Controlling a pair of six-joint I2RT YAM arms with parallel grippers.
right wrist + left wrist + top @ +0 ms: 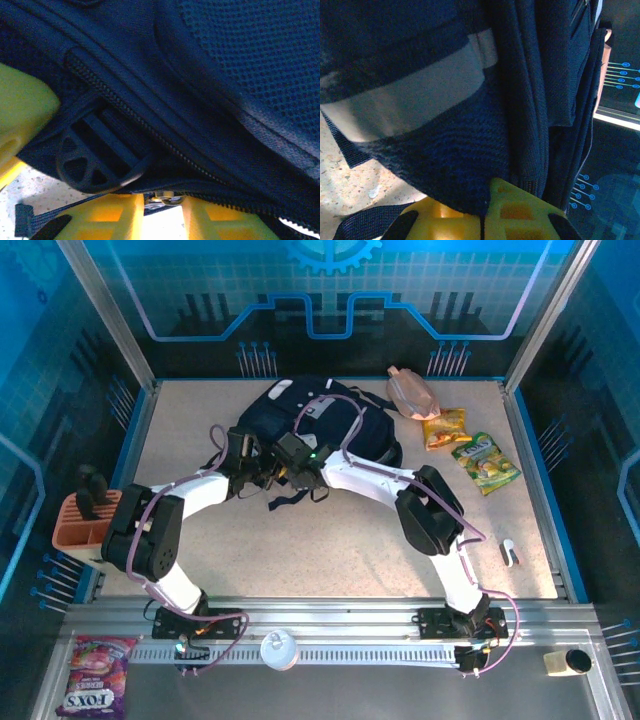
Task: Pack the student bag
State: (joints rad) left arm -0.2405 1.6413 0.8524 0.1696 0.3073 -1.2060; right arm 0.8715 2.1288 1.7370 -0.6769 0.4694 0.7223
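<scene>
the student bag [320,425] lies on the desk [330,540], toward the back. our left gripper [483,202] pinches its cloth tight. our right gripper [163,202] sits around the zip pull [164,196]; we cannot tell if it grips. we should hold the cloth firm and pull along the zip.

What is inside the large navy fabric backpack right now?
Nothing inside can be seen. The dark navy fabric backpack lies on the speckled table, and the stretch of zip in the right wrist view is closed; any contents are covered.
</scene>
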